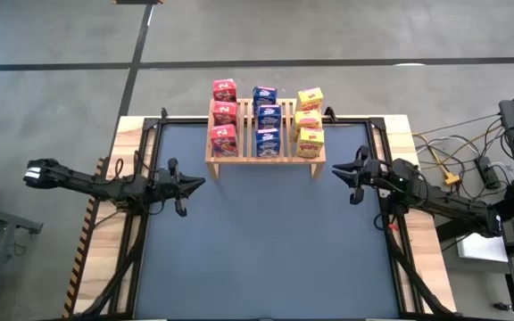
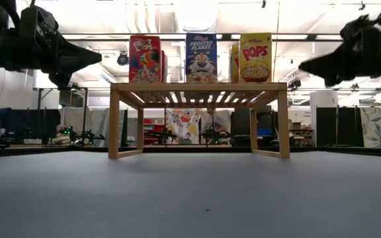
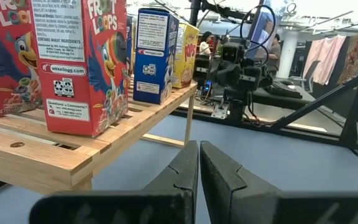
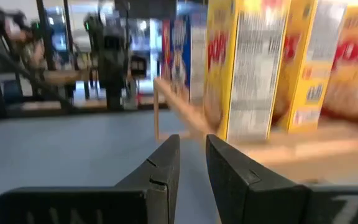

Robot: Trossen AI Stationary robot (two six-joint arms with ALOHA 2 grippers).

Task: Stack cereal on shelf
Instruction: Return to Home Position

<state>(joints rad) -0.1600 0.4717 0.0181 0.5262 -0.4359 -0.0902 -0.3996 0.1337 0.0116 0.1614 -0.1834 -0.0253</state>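
Observation:
The light wooden shelf (image 1: 248, 147) stands on its short legs at the table's far middle. Nine cereal boxes stand upright on its slats in three rows: red (image 1: 224, 114) on the left, blue (image 1: 267, 118) in the middle, yellow (image 1: 309, 120) on the right. In the low view the front red (image 2: 145, 59), blue (image 2: 202, 58) and yellow (image 2: 255, 58) boxes show. My left gripper (image 1: 199, 185) is shut and empty, left of the shelf's near left corner. My right gripper (image 1: 339, 172) hangs just right of the shelf's near right corner, slightly open and empty.
The dark blue table mat (image 1: 266, 250) stretches in front of the shelf toward the near edge. Cables and equipment (image 1: 471, 165) lie off the table's right side. Both arms hover above the mat in the low view, the left (image 2: 101, 58) and the right (image 2: 301, 66).

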